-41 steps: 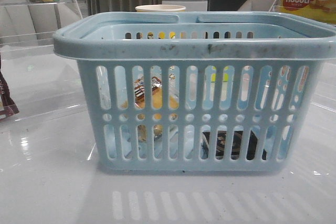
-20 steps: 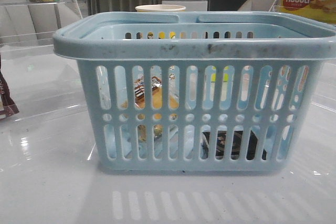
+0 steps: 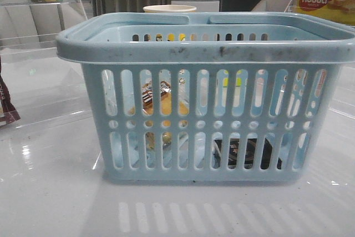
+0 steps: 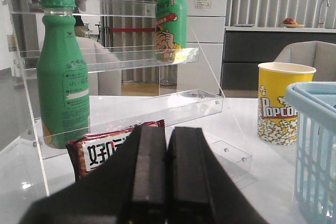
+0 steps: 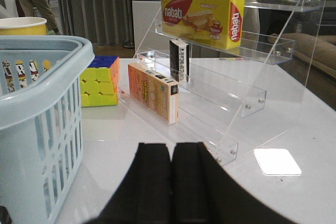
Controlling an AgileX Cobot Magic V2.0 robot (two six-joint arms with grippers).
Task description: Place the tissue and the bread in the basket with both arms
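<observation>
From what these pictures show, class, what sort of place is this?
Probably a mock shop set up in an office or lab: clear shelves of snacks and drinks, a shopping basket, and a kitchen counter behind.

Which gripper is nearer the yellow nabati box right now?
Right. The right gripper, shut and empty, faces the acrylic shelf holding the nabati box. The left gripper, also shut, sits beyond the basket, by the green bottle.
</observation>
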